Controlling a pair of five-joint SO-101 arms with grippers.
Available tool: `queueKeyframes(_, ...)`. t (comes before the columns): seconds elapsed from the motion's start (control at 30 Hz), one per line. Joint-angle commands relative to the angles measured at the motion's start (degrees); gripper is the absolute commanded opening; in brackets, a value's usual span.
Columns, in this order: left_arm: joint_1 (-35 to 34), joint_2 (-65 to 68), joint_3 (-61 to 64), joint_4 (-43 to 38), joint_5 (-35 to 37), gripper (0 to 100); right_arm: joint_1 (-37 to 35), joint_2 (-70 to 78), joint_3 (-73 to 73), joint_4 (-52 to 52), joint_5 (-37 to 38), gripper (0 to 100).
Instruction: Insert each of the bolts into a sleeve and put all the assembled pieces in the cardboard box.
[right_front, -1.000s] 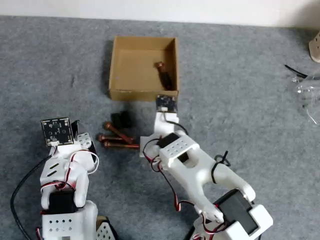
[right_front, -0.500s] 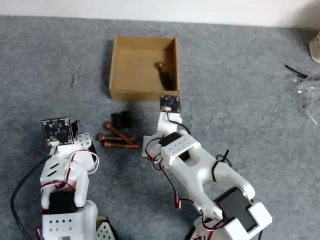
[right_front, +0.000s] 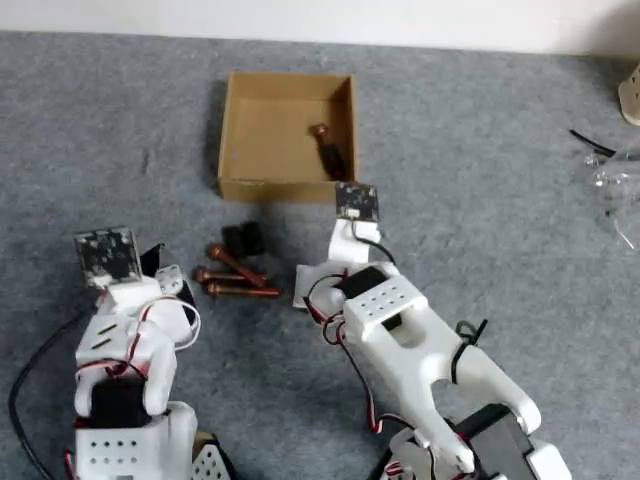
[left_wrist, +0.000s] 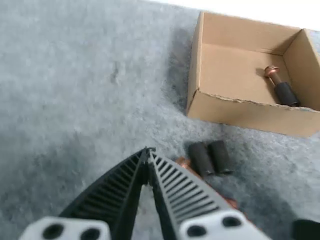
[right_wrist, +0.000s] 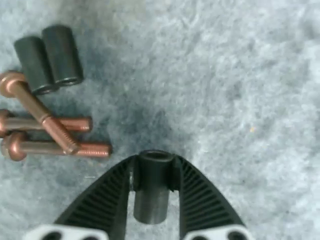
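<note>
My right gripper (right_wrist: 153, 161) is shut on a black sleeve (right_wrist: 151, 192), held above the grey carpet just right of the loose parts. Three copper bolts (right_wrist: 46, 131) lie crossed on the carpet, with two more black sleeves (right_wrist: 48, 59) beside them. In the high view the bolts (right_front: 236, 276) and sleeves (right_front: 243, 238) lie in front of the cardboard box (right_front: 237, 186). One assembled bolt and sleeve (right_front: 328, 150) lies inside the box, against its right wall. My left gripper (left_wrist: 148, 151) is shut and holds nothing, left of the bolts and short of the sleeves (left_wrist: 210, 157).
The box (left_wrist: 240, 111) stands open-topped at the far middle of the carpet. Clear plastic and a black cable (right_front: 608, 165) lie at the far right edge. Open carpet stretches left of the box and right of the right arm (right_front: 400, 320).
The right arm has closed its gripper on the sleeve and risen a little. The left arm's wrist has tilted slightly. Bolts and loose sleeves lie as before.
</note>
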Motion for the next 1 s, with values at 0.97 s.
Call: queueKeyframes(0.97, 10.59, 63.87, -24.40, -17.14, 23.91, 8, 5.41, -3.56, -0.40, 0.40, 1.67, 0.5)
